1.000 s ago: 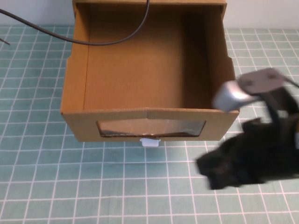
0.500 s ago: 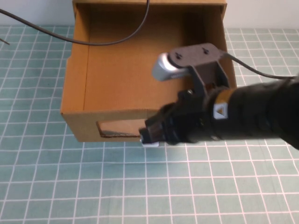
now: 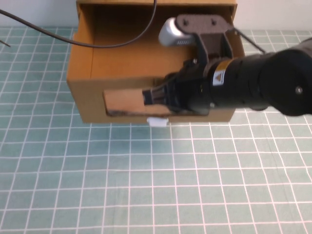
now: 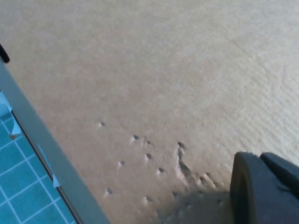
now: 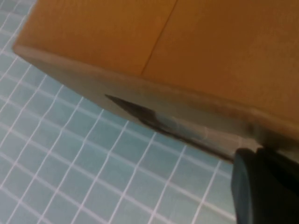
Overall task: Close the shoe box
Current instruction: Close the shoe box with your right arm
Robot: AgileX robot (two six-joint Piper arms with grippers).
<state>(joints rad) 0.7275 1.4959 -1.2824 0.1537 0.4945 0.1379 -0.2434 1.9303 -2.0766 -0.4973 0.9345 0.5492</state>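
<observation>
The shoe box [image 3: 84,73] is a brown cardboard drawer with a clear front window [image 3: 122,101] and a white pull tab [image 3: 157,122] below it; the drawer stands partly out of its sleeve at the back. My right gripper [image 3: 148,96] is shut, its tip pressed near the window's middle. In the right wrist view the box front [image 5: 210,42] and window [image 5: 154,119] are close above the right gripper [image 5: 266,186]. My left gripper [image 4: 264,186] is out of the high view; it shows shut over dented cardboard [image 4: 163,70].
A teal gridded mat [image 3: 146,185] covers the table in front of and beside the box. A black cable [image 3: 97,45] hangs across the open drawer. The right arm's body [image 3: 253,87] covers the box's right front corner.
My right arm swung in from the right to the box front. The drawer's front panel has slid back, away from me, and the open part is shorter.
</observation>
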